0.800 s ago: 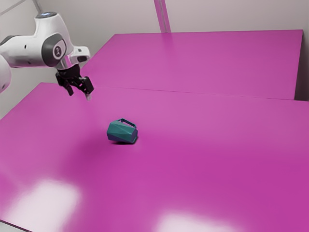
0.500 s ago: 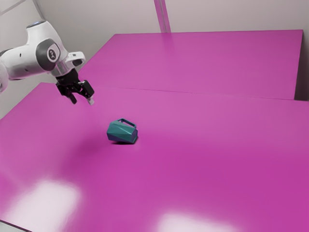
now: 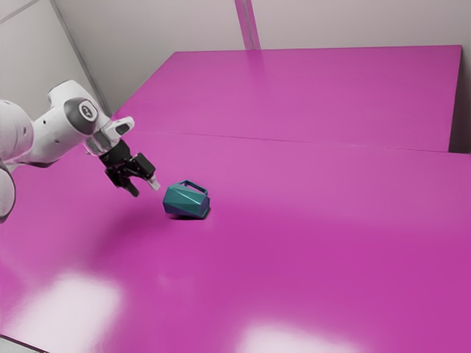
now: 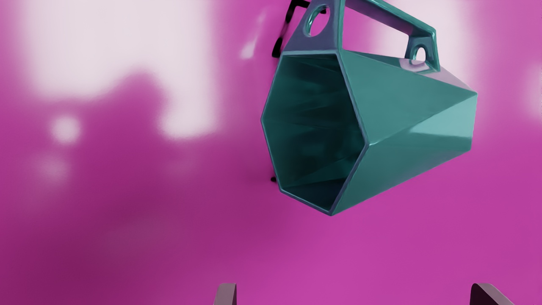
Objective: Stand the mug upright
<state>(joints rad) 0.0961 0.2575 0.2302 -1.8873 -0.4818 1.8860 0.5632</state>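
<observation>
In the exterior view my black gripper (image 3: pixel 144 188) hangs over the table, tilted, a short way to the left of the teal mug (image 3: pixel 186 201). The faceted mug lies on its side on the table, its handle on the upper side. In the wrist view the mug (image 4: pixel 406 118) turns its open mouth partly toward the camera. My gripper (image 4: pixel 353 292) is open there, the two fingertips wide apart with nothing between them, and the mug is ahead of them, untouched.
The magenta tabletop (image 3: pixel 294 243) stretches around the mug on all sides. Behind it, in the exterior view, stands another magenta surface (image 3: pixel 316 95) before a pale wall (image 3: pixel 353 22).
My gripper has come down and toward the exterior view's right, nearer the mug, and the arm has bent lower. The mug lies where it was.
</observation>
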